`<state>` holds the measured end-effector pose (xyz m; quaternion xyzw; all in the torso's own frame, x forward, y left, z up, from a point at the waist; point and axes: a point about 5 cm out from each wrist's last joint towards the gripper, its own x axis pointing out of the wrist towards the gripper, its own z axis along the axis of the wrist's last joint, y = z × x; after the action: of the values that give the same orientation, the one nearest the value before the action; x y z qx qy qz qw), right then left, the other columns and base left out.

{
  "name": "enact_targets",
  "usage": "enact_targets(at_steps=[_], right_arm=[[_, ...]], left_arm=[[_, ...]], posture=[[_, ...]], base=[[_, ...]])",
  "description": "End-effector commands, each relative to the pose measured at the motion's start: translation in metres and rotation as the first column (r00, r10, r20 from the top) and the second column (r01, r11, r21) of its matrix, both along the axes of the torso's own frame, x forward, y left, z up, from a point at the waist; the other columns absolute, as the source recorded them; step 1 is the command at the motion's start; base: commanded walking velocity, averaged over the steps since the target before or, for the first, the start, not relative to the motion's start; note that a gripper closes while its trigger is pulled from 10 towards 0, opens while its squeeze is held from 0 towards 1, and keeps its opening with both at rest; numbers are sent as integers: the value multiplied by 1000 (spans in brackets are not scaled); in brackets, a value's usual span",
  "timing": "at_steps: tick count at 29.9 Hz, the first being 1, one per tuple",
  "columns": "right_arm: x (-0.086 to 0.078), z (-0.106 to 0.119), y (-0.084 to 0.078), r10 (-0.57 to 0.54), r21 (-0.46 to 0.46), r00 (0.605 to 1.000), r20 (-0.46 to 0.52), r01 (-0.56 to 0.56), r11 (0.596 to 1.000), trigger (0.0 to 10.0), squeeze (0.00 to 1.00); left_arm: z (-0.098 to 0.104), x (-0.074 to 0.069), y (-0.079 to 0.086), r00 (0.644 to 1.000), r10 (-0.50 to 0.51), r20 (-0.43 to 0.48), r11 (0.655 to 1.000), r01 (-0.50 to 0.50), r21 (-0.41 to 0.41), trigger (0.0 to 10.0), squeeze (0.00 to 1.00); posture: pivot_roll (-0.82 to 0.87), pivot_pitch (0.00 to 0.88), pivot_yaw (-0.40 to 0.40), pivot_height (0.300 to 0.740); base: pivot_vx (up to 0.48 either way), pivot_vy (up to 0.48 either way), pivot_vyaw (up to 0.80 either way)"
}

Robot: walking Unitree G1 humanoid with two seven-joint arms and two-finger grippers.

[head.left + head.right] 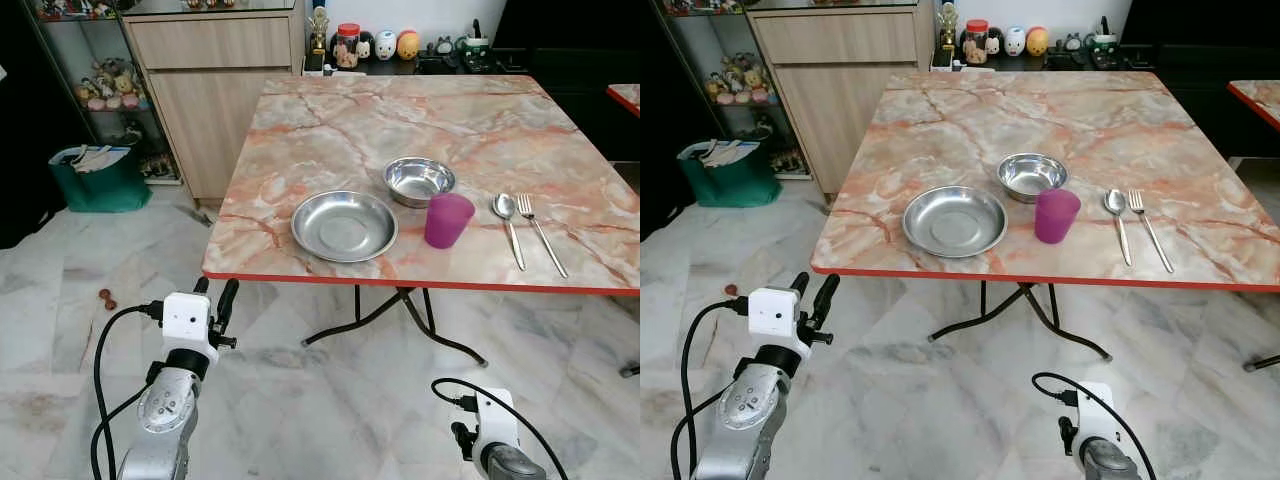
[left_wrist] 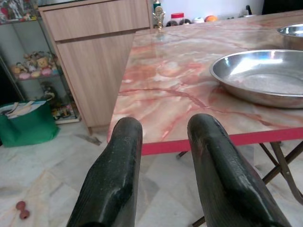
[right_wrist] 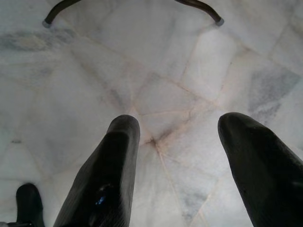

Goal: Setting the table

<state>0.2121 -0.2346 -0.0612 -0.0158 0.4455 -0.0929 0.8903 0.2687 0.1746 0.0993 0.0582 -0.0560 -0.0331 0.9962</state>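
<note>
On the marble-pattern table (image 1: 330,130), near its front edge, lie a steel plate (image 1: 344,226), a steel bowl (image 1: 419,180) behind it, a purple cup (image 1: 448,220) to the plate's right, then a spoon (image 1: 507,225) and a fork (image 1: 540,232) side by side. My left gripper (image 1: 214,290) is raised above the level of and in front of the table's near left corner, open and empty; the left wrist view looks past its fingers (image 2: 118,161) at the plate (image 2: 260,75). My right gripper (image 3: 177,127) hangs low, open, pointing at the floor.
A wooden cabinet (image 1: 215,90) stands left of the table, with a green bag (image 1: 95,180) and a shelf of figurines beside it. Jars and toys (image 1: 365,45) line a dark counter behind. Black folding legs (image 1: 400,320) run under the table. A small brown object (image 1: 106,298) lies on the marble floor.
</note>
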Motion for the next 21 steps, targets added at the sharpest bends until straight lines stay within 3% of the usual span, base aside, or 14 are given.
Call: enact_targets(at_steps=[1, 6, 21], right_arm=[[-2, -1, 0, -7, 13, 1000, -14, 7, 1000, 10000, 0], [-1, -1, -1, -7, 8, 1000, -9, 7, 1000, 10000, 0], [1, 1, -2, -9, 13, 1000, 8, 9, 1000, 10000, 0]], left_arm=[[8, 4, 2, 1000, -5, 18, 1000, 5, -9, 10000, 0], [8, 3, 2, 1000, -13, 7, 1000, 13, -5, 10000, 0], [5, -1, 0, 999, -34, -13, 999, 34, -5, 10000, 0]], posture=[[17, 0, 8, 740], [17, 0, 9, 740], [29, 0, 2, 740]], base=[[0, 0, -669], [152, 0, -601], [261, 0, 0]])
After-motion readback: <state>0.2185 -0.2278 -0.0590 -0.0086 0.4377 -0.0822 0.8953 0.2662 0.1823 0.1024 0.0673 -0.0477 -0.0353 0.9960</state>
